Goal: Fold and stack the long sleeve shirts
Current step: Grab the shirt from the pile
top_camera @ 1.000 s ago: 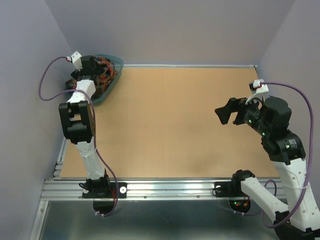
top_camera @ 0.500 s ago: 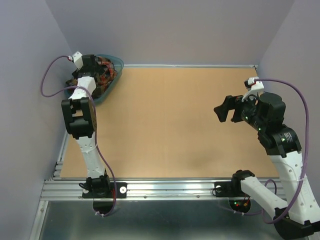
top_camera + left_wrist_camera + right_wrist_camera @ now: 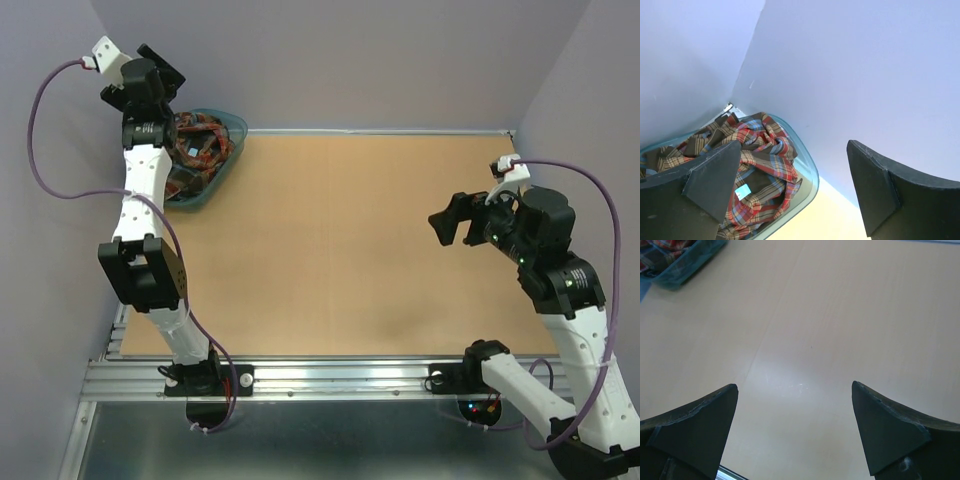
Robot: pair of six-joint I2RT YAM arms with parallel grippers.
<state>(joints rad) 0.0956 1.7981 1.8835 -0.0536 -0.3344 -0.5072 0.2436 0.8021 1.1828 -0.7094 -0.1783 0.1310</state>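
Left gripper (image 3: 158,62) hung high in the back left corner, its two fingers spread wide with nothing between them. Just below it sat the teal basket (image 3: 233,128), at the back left corner of the brown table (image 3: 340,250). The plaid shirt (image 3: 760,150) lay bunched up inside the basket, red, brown, blue and yellow, with a small blue tag (image 3: 743,191) showing. From above, the white left arm (image 3: 140,190) crossed over the basket and hid part of it. The cloth was so crumpled that I could not tell sleeves from collar, or if there was more than one shirt. Far to the right, well apart from the basket, the right gripper (image 3: 450,222) hung over the bare table, wide open too and holding nothing. Its own camera caught only a cut-off corner of the basket.
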